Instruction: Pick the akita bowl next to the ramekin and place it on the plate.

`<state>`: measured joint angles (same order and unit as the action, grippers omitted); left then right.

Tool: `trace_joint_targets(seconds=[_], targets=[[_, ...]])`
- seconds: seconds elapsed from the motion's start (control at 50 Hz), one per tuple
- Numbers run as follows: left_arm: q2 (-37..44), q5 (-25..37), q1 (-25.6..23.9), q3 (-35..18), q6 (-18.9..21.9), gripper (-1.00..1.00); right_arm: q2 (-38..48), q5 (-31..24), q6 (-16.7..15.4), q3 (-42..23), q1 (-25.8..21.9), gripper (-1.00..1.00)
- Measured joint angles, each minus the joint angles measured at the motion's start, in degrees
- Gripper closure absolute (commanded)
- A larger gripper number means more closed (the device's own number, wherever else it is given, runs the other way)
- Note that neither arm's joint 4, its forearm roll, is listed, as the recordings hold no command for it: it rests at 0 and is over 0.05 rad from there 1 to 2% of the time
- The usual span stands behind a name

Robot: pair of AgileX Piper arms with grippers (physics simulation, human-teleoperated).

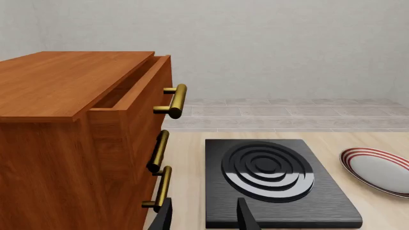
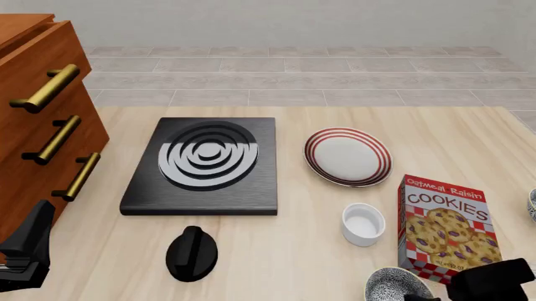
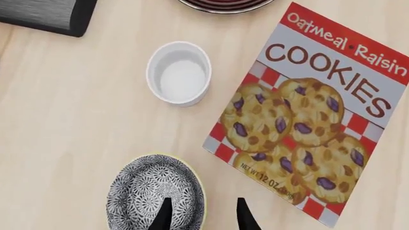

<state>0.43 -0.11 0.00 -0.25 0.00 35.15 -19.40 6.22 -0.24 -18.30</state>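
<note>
Right wrist view | right tool (image 3: 201, 213) apart, seemingly straddling akita bowl (image 3: 155, 194) rim | front hides this

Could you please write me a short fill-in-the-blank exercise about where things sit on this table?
1. The plate has ____ rings around its rim.
2. In the front view, the ramekin stands between the plate and the ____.
3. The box beside the ramekin reads Oatmeal Raisin ____.
4. The right gripper hangs above the rim of the akita bowl with its jaws ____.

Missing words: red; akita bowl; Cookies; open
</note>
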Motion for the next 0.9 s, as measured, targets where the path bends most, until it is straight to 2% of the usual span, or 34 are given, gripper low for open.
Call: trace_joint_targets(seconds=[0.5, 0.9], targets=[[0.0, 0.0, 0.0, 0.0, 0.0, -1.0, 1.4, 0.88, 0.44, 0.19, -0.57, -1.0], [0.0, 0.0, 0.0, 0.0, 0.0, -1.0, 5.17, 4.1, 0.9, 0.21, -0.98, -1.0]])
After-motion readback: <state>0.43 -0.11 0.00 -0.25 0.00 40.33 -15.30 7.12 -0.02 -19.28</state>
